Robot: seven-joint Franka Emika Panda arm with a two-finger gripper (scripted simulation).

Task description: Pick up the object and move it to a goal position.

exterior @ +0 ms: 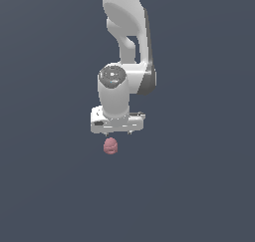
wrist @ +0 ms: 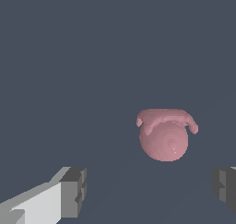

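Hand (exterior: pixel 117 132) of glossy white moulded plastic hangs pointing straight down from the white arm (exterior: pixel 127 27), its wide flat body level and its two short fingers spread wide apart, gripping nothing. In the wrist view the fingers show as blocky parts, one with a white shell and a grey ridged pad (wrist: pixel 73 191), the other only a grey ridged pad (wrist: pixel 226 187) at the frame's edge, with a broad gap of bare surface between them. The small dull pink-red rounded object (exterior: pixel 110 146), matte and slightly lumpy like a strawberry, lies on the flat, featureless dark slate-blue surface (exterior: pixel 50 186); in the exterior view it sits just below the hand at about 6 o'clock from it, a touch toward 7. The wrist view shows its smooth bulbous body capped by a curled, collar-like rim (wrist: pixel 164 134); it is clear of both pads and much narrower than the gap between them. Above the hand, a rounded grey-capped wrist joint (exterior: pixel 112 76) faces the camera, and the arm's curved links rise out of frame at 12 o'clock.
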